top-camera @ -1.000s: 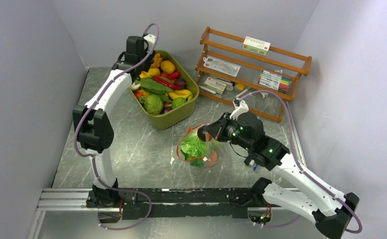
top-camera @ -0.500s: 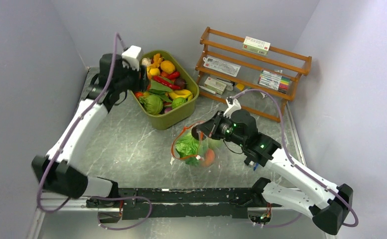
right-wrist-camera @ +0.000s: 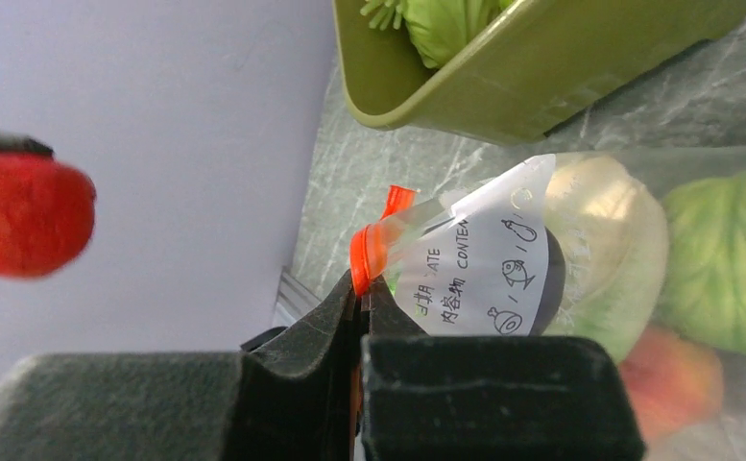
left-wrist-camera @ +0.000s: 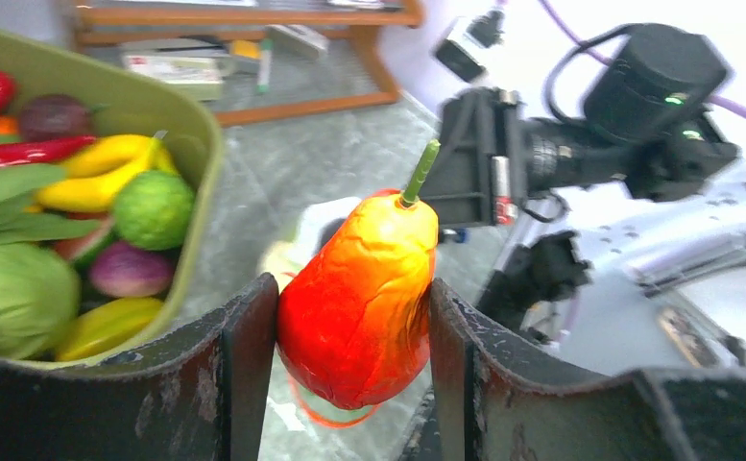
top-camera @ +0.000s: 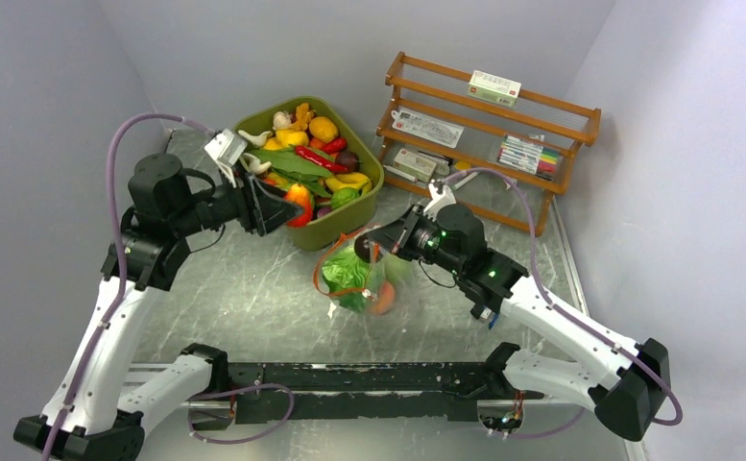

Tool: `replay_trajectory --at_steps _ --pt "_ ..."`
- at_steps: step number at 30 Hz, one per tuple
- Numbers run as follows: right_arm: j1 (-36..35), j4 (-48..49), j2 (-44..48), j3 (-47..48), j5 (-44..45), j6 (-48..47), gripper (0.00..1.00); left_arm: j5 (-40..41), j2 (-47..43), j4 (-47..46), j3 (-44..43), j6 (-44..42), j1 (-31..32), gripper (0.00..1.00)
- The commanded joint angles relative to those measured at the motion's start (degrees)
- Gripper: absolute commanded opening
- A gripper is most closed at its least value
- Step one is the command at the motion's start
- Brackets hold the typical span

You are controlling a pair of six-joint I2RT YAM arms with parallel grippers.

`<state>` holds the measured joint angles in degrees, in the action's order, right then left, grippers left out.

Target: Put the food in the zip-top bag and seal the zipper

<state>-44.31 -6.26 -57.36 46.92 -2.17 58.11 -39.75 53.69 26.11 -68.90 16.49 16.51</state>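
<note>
Swinging the left gripper (top-camera: 284,206) up out of the olive-green tub (top-camera: 338,233) and toward the near side over the last second, with a red-and-yellow toy fruit (left-wrist-camera: 359,298) pinched between both fingers, stem uppermost. Hangs now just near of the tub's near wall, left of the zip-top bag (top-camera: 359,283) and not touching it. Has also drawn the bag a little to the left, with the right gripper (right-wrist-camera: 359,288) pressed together on the orange-red zipper (right-wrist-camera: 365,248) at one corner of the mouth, lifting it so the strip stands as an open loop. Already holds leafy lettuce (top-camera: 342,271), a peach (top-camera: 383,298) and a dark ball (right-wrist-camera: 541,279) behind the white label (right-wrist-camera: 479,259).

Looks like one more piece on its way in. Probably needs bringing over the loop before any release. Sealing not yet begun, with plenty of food left in the tub.

Underneath, a grey marbled tabletop (top-camera: 244,288), slightly glossy, with a black rail (top-camera: 349,370) along the near edge. At far right, a wooden rack (top-camera: 541,216) carrying boxes and markers. All round, plain pale grey walls (top-camera: 52,144), close on the left, far and right sides.
</note>
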Motion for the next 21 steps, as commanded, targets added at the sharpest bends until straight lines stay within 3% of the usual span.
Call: replay_trajectory --at_steps 1,5,10,14,17,21 --pt "0.01 8.88 1.43 -1.62 0.06 4.93 0.0 -12.68 -3.14 -4.35 5.89 9.9 0.19 0.47" --pt "-0.04 14.45 1.41 -5.86 -2.29 8.71 0.0 -13.24 -5.41 -6.34 10.52 12.33 0.19 0.47" --pt "-0.03 15.19 -2.09 -1.62 -4.45 8.35 0.0 -13.89 -4.02 -3.61 8.6 10.81 0.19 0.46" --pt "-0.07 18.99 -3.9 -3.39 -8.22 10.53 0.0 -11.83 -2.46 -1.4 9.4 9.53 0.19 0.46" --pt "0.02 18.39 -2.68 -6.12 -5.87 10.92 0.0 -14.35 -2.72 -7.04 14.78 12.62 0.55 0.45" --pt "-0.05 14.38 -2.09 -7.29 -0.74 7.33 0.0 -9.34 -2.8 -10.61 19.62 13.75 2.84 0.46"
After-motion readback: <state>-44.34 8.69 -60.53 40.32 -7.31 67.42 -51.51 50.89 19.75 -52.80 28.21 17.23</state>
